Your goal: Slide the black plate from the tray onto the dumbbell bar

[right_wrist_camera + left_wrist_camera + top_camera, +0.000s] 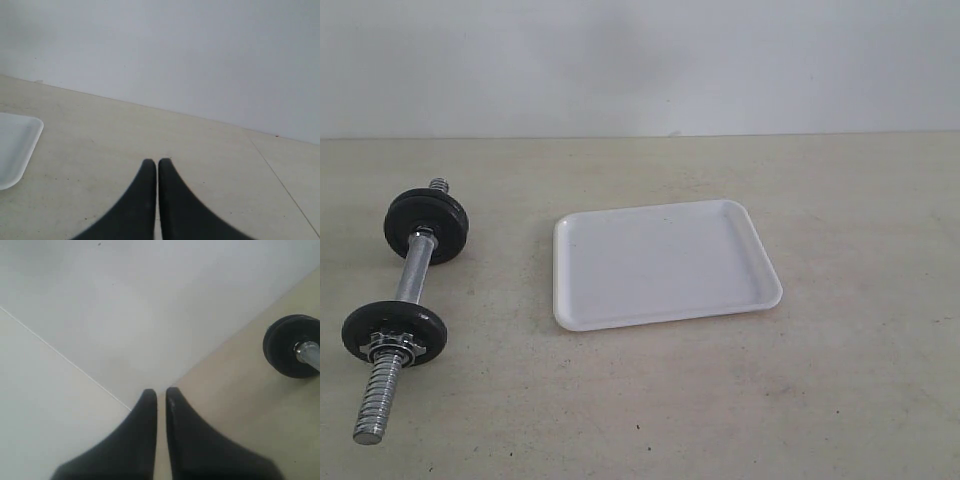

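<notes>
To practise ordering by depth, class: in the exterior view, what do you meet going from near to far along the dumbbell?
Near threaded end of the dumbbell bar → star collar nut → near black plate → smooth middle of the bar → far black plate → far threaded tip.

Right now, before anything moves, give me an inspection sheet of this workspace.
Surface: beige table, a few small dark specks.
Job's things: white tray with no plate on it; dumbbell bar lies left of it in the exterior view, carrying a far black plate and a near black plate with a star collar nut against it.
Clutter: nothing seen.
End effectors: left end effector shut, holding nothing; right end effector shut, holding nothing; neither shows in the exterior view.
Cables: nothing seen.
Surroundings: plain white wall behind the table.
</notes>
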